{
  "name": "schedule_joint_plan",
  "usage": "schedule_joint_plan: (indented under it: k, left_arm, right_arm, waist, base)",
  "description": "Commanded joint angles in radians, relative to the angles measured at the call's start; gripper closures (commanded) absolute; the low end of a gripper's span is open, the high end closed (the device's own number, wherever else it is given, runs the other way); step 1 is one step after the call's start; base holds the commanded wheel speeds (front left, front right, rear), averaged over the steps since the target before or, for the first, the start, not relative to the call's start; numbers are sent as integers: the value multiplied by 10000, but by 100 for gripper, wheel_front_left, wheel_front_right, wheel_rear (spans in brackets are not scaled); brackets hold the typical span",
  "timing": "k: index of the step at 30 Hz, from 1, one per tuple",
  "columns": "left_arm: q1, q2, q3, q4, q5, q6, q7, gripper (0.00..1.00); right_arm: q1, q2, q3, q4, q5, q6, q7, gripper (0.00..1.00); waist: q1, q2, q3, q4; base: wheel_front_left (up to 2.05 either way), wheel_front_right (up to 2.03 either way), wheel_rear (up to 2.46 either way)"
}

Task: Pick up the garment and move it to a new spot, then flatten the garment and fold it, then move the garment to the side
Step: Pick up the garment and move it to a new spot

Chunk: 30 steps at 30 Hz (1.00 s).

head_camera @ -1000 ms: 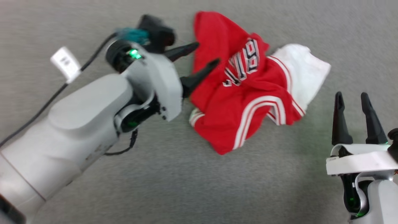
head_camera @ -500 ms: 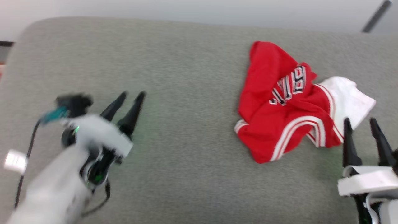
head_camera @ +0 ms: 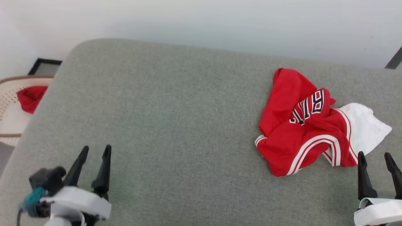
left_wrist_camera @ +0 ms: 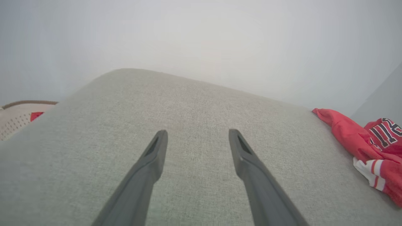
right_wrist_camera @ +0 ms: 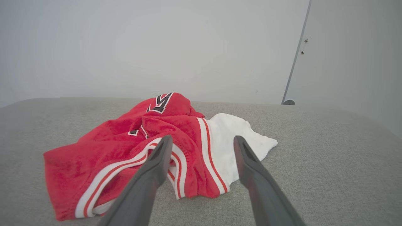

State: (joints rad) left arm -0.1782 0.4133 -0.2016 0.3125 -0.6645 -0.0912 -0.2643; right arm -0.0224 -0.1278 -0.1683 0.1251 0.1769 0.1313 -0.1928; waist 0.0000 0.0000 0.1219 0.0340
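The garment [head_camera: 298,135], a red jersey with a white sleeve, striped trim and black lettering, lies crumpled on the right part of the grey cushion [head_camera: 176,125]. It also appears in the left wrist view at the right edge as the garment [left_wrist_camera: 370,147]. My right gripper [head_camera: 375,158] stands open just below its white sleeve, and in the right wrist view the garment [right_wrist_camera: 125,147] lies just beyond my right gripper [right_wrist_camera: 202,141]. My left gripper [head_camera: 96,150] is open at the lower left, far from the jersey, with bare cushion between its fingers [left_wrist_camera: 157,157].
A woven basket [head_camera: 9,103] holding a plain red cloth [head_camera: 30,97] sits off the cushion's left edge. A pale wall runs behind the cushion. A dark slanted bar [head_camera: 394,59] shows at the far right. Bare grey cushion spans the middle.
My left arm has pulled back from the jersey to the lower left, its gripper empty. The head camera has tilted up and shifted, so the jersey sits further right in view.
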Motion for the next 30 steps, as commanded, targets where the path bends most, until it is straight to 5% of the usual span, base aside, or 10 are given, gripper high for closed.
schedule_joint_plan:
  k: [1,10,30]
  left_arm:
    - [314,-149,254,-275,397,16,7,0]
    - [1224,-907,1114,-1366,2079,-241,7,0]
    - [1778,-1419,1246,-1533,2844,-393,6,0]
  right_arm:
    - [134,-64,-33,-111,61,-10,45,0]
    - [216,-25,214,-717,422,-10,225,0]
    - [354,139,370,-725,371,-10,1,0]
  waist:
    - [0,0,-288,32]
    - [0,0,-710,-218]
    - [0,0,-731,-519]
  base:
    - [0,0,0]
    - [0,0,0]
    - [0,0,0]
